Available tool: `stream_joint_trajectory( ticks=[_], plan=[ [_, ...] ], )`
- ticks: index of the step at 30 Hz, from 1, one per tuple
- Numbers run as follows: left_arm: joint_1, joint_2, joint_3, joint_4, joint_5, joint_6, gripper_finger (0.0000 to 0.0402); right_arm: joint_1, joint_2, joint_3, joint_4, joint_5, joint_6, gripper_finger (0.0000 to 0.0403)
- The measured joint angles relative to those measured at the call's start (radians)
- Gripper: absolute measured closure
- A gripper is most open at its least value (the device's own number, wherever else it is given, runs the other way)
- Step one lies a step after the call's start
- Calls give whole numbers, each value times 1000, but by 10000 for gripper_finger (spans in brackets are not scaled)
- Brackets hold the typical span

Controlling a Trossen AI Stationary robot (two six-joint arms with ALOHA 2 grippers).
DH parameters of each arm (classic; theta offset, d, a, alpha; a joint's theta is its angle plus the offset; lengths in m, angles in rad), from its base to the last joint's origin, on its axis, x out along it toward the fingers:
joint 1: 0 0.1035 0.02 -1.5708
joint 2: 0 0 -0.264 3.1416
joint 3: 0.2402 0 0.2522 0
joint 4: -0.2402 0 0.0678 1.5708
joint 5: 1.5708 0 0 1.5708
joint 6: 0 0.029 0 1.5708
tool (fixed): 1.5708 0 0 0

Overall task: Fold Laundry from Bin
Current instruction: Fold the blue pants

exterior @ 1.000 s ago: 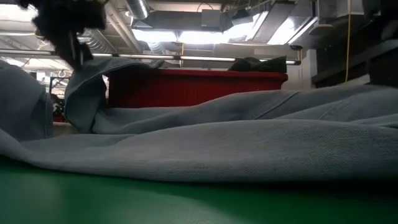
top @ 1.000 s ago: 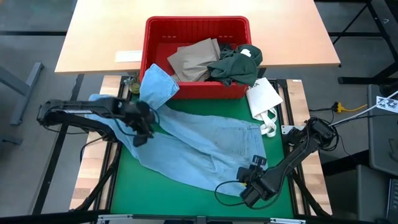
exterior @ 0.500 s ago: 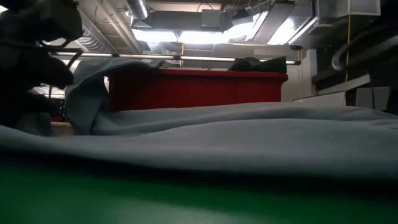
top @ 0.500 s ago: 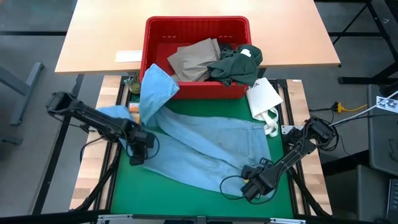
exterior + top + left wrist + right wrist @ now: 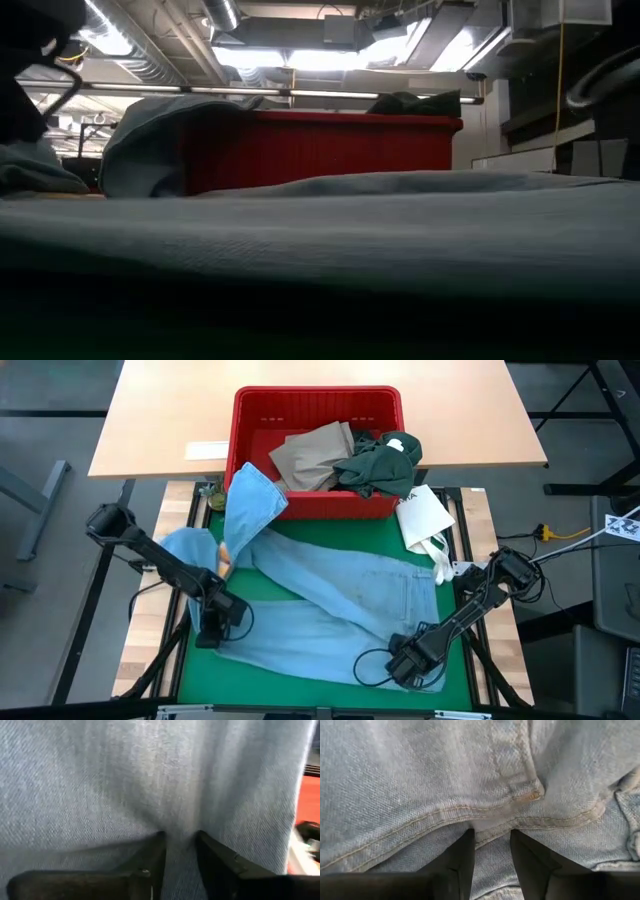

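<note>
Here, light blue jeans point(image 5: 330, 600) spread across the green mat point(image 5: 300, 680), one leg running up and draped over the front rim of the red bin point(image 5: 250, 410). Inside the bin, tan khaki trousers point(image 5: 315, 455) beside a dark green garment point(image 5: 380, 465), the green one spilling over the bin's front right corner. Just past that corner, a white bag point(image 5: 425, 520) lying partly on the mat's edge.

At the near left edge of the jeans, left gripper point(image 5: 210, 632) pressed down onto the cloth. In the left wrist view, left gripper point(image 5: 179, 845) with fingers point(image 5: 150, 865) narrowly parted and a ridge of denim caught between the jaws, plain blue weave filling everything ahead of them.

At the near right edge, right gripper point(image 5: 410, 660) likewise low on the fabric. In the right wrist view, right gripper point(image 5: 492, 840) with fingers point(image 5: 530, 855) a little apart, a stitched seam of the jeans pinched between the jaws, more orange-stitched seams just ahead.

From the low view, denim point(image 5: 350, 230) filling the foreground, the bin point(image 5: 320, 150) behind it.
</note>
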Motion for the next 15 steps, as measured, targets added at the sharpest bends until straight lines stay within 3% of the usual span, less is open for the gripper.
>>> stream_joint_trajectory(
  ticks=[5,15],
  plan=[
    [-34,0,17,34,23,-24,321,2,-2,0,-1,-61,-11,276],
    [-55,0,19,114,-19,-23,318,4,-2,153,-151,40,-63,276]
  ],
)
